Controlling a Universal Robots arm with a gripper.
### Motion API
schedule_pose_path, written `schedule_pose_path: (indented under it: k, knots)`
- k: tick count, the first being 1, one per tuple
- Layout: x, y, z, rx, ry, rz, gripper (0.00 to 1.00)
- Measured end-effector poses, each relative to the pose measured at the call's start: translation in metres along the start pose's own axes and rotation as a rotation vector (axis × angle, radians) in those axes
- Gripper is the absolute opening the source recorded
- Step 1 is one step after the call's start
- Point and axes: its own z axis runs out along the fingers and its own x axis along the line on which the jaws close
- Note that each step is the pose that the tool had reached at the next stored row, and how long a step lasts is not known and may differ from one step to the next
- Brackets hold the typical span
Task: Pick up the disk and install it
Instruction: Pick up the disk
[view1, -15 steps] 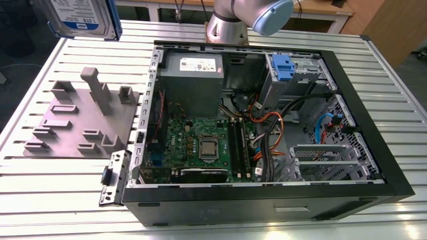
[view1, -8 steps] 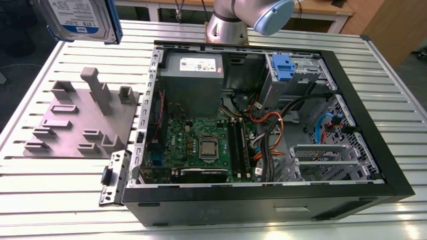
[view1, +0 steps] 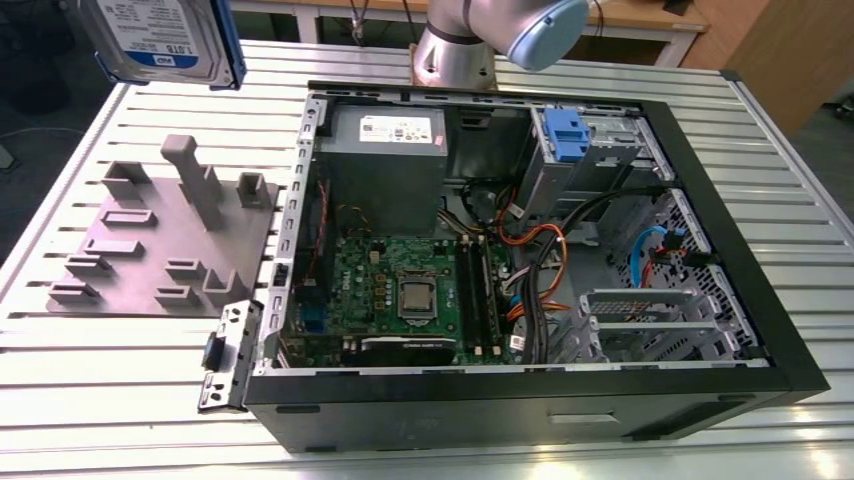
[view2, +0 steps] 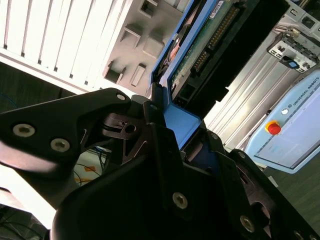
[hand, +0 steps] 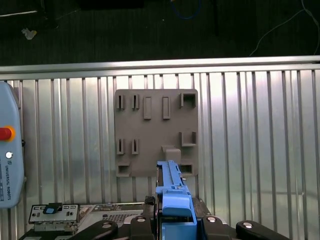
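Observation:
The disk (view1: 158, 40), a silver hard drive with a white-and-blue label and blue side rails, hangs high above the table at the exterior view's left, over the grey fixture plate (view1: 160, 240). In both wrist views my gripper (hand: 173, 221) is shut on it. The black fingers (view2: 150, 125) clamp its blue rail (view2: 184, 124), and the drive's green circuit board (view2: 207, 42) extends beyond them. The first wrist view shows the disk (hand: 172, 192) edge-on above the fixture plate (hand: 155, 132).
The open computer case (view1: 534, 390) lies on the slatted table, with power supply (view1: 384, 160), motherboard (view1: 400, 290), cables, a blue latch tab (view1: 566, 135) and a metal drive cage (view1: 647, 320). The arm's base (view1: 454, 50) stands behind it. A teach pendant (hand: 9, 165) lies nearby.

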Motion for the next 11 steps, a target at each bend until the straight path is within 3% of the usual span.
schedule_pose_path:
  k: [11]
  knots:
    - [-0.0004, -0.0069, -0.0001, -0.0001, 0.0000, 0.000, 0.36]
